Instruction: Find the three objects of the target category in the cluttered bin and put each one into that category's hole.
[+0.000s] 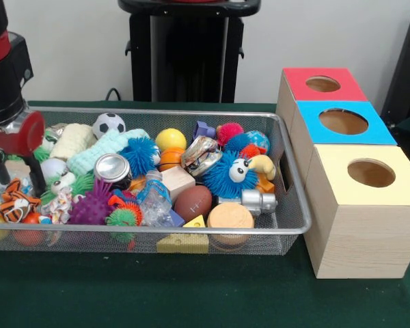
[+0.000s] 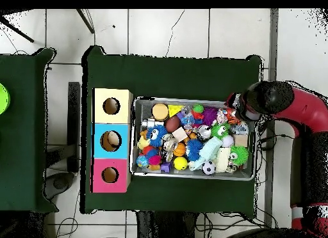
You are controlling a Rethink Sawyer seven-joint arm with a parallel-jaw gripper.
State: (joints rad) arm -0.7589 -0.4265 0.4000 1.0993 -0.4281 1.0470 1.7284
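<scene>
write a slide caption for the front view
Sawyer arm over the left end of a wire bin of toys, beside three holed boxes.

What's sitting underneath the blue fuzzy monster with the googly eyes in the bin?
The blue fuzzy monster rests on the pile: a brown football and a silver metal piece show just below it. Whatever lies directly beneath its body is covered.

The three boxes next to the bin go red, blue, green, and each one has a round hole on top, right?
Almost. The third box has a yellow top, not green. The front view shows it beside the blue box and red box, each with a round hole.
</scene>
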